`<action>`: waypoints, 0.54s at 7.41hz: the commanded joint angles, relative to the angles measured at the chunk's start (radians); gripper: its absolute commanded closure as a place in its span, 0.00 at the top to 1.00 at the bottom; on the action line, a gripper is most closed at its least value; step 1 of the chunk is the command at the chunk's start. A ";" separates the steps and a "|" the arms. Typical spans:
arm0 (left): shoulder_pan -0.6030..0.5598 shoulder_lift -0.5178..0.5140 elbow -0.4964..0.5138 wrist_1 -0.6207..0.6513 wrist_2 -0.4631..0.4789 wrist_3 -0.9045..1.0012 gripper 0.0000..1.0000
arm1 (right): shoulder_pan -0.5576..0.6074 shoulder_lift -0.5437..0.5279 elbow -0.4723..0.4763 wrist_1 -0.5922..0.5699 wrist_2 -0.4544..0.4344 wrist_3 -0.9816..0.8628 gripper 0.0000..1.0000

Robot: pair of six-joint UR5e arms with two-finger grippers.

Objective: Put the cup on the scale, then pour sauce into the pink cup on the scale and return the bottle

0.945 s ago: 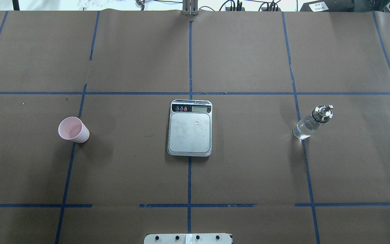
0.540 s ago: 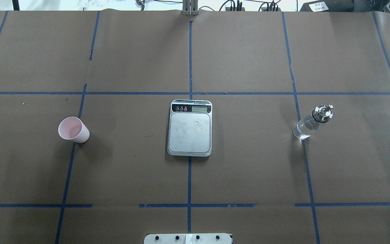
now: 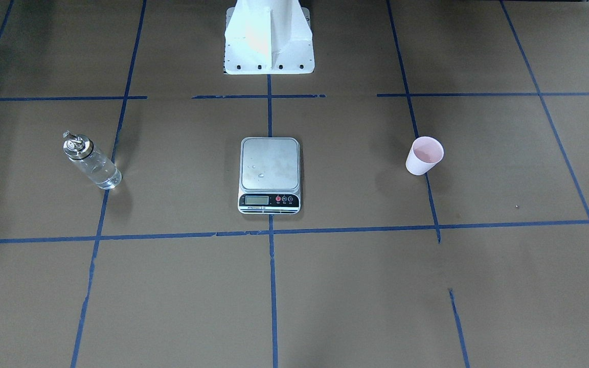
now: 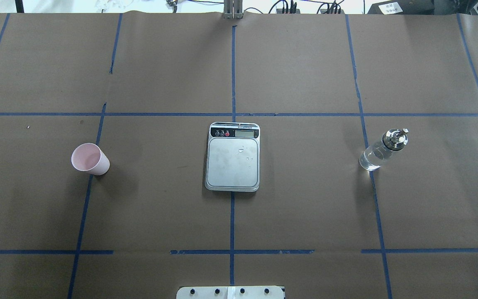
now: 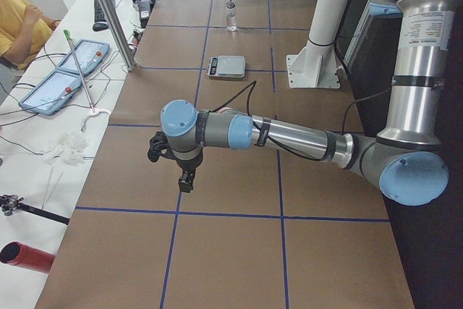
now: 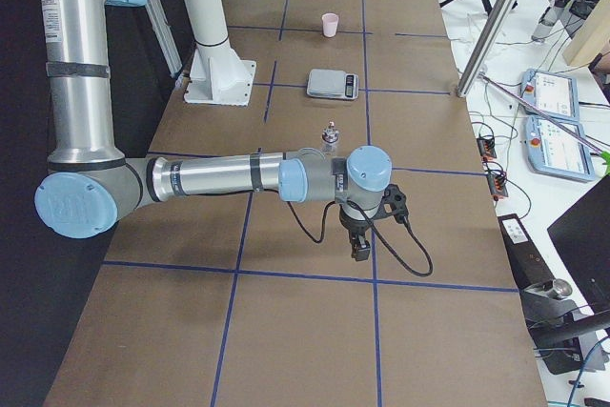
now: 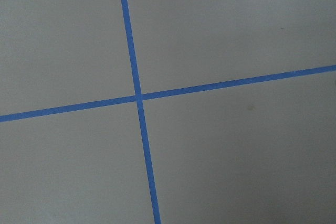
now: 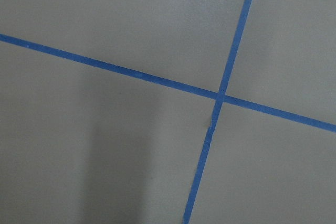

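The pale pink cup [image 4: 90, 159] stands upright on the table's left part, but on the right in the front view [image 3: 424, 156]. The scale [image 4: 232, 160] lies at the centre with a few droplets on its bare platform [image 3: 270, 163]. The glass bottle [image 4: 382, 150] with clear sauce and a silver spout stands at the right, but on the left in the front view [image 3: 90, 162]. My left gripper [image 5: 185, 181] hangs over the table far to the left of the cup. My right gripper [image 6: 361, 249] hangs far to the right of the bottle. I cannot tell whether either is open or shut. Both wrist views show only paper and blue tape.
The table is covered in brown paper with a blue tape grid. The robot's white base [image 3: 269, 46] stands at the near edge behind the scale. A side bench with tablets [image 5: 65, 77] and a metal post [image 5: 108, 12] runs along the far edge.
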 commanded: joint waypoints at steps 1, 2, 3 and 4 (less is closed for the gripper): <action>0.139 -0.005 -0.017 -0.098 -0.096 -0.137 1.00 | 0.000 -0.002 -0.001 0.003 0.003 0.003 1.00; 0.220 -0.014 -0.061 -0.135 -0.066 -0.266 1.00 | -0.002 -0.011 -0.008 0.009 0.003 0.009 1.00; 0.302 -0.048 -0.078 -0.158 -0.054 -0.425 1.00 | -0.002 -0.029 -0.004 0.014 0.009 0.009 1.00; 0.377 -0.089 -0.078 -0.166 -0.049 -0.563 1.00 | -0.002 -0.031 -0.005 0.015 0.015 0.009 1.00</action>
